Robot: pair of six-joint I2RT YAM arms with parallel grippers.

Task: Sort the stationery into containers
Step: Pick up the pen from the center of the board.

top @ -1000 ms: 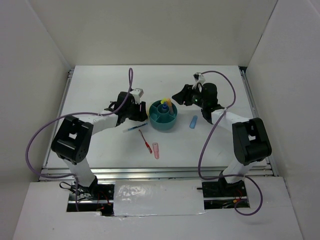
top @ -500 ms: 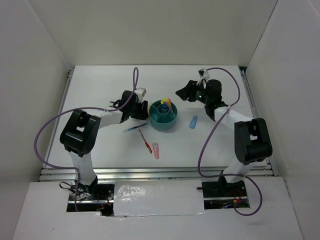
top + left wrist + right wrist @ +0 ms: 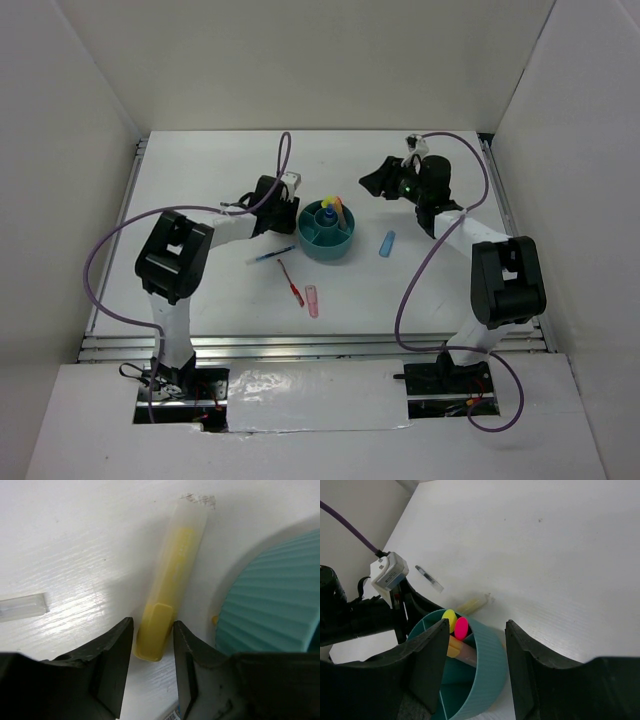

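A yellow marker lies on the table beside the teal organiser bowl. My left gripper is open, its jaws either side of the marker's near end, almost touching it. In the top view the left gripper is at the left rim of the bowl. My right gripper is open and empty, raised behind the bowl. Yellow, pink and orange markers stand in the bowl. A blue pen, a red pen, a pink marker and a light-blue marker lie on the table.
A dark pen with a clear end lies on the table left of the yellow marker; it also shows in the right wrist view. White walls enclose the table on three sides. The left arm's purple cable arcs over the back left.
My left gripper has moved down beside the bowl's left rim. My right gripper has drawn back and right, away from the bowl.
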